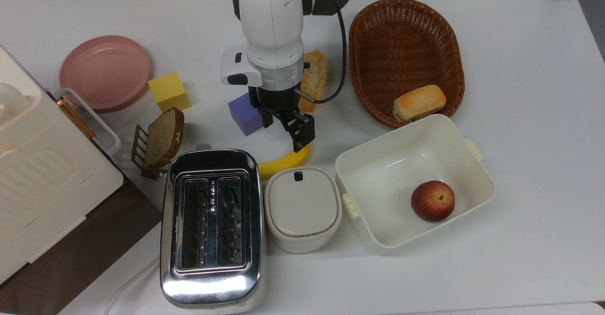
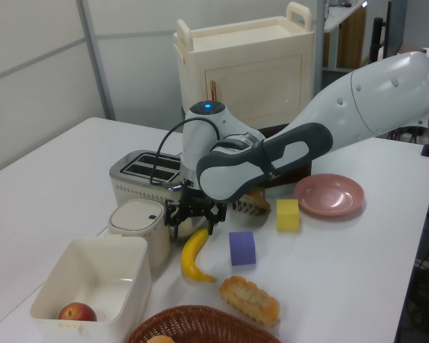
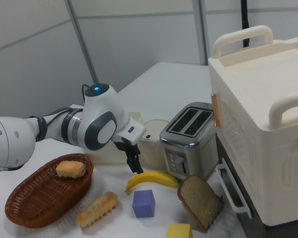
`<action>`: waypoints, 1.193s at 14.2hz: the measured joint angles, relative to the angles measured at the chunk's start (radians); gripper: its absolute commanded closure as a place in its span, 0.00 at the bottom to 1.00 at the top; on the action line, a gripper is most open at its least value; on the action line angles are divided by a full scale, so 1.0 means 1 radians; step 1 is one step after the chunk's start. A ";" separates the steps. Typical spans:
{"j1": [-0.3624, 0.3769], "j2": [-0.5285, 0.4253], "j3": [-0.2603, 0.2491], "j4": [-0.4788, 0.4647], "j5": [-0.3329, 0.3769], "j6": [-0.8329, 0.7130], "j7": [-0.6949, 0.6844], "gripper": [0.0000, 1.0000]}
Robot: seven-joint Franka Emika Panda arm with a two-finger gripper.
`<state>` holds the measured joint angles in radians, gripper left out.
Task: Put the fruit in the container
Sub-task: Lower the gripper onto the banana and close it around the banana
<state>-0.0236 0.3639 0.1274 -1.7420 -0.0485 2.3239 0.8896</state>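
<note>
The fruit, a curved yellow banana (image 1: 281,162) (image 2: 193,254) (image 3: 154,179), lies on the white table between the toaster and a purple cube, with nothing holding it. My gripper (image 1: 285,128) (image 2: 194,220) hangs open just above the banana's end that lies farther from the toaster, its black fingers (image 3: 133,163) pointing down and not touching the skin. The container, a cream-white tub (image 1: 378,149) (image 2: 93,282), stands open at the top view's right of the banana and holds a red apple (image 1: 432,200).
A chrome toaster (image 1: 210,225) and a white lidded pot (image 1: 302,206) crowd the banana's near side. A purple cube (image 1: 246,114), a long bread (image 1: 314,71), a wicker basket (image 1: 406,36) with a roll (image 1: 419,102), a yellow cube (image 1: 168,91) and a pink plate (image 1: 105,71) stand around.
</note>
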 measured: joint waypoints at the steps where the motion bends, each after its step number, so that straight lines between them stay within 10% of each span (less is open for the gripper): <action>1: 0.003 0.002 0.002 0.000 -0.001 0.000 0.000 0.17; 17: 0.009 0.077 0.004 0.000 -0.134 0.065 0.077 0.13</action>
<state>-0.0147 0.4412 0.1318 -1.7422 -0.1824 2.3888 0.9662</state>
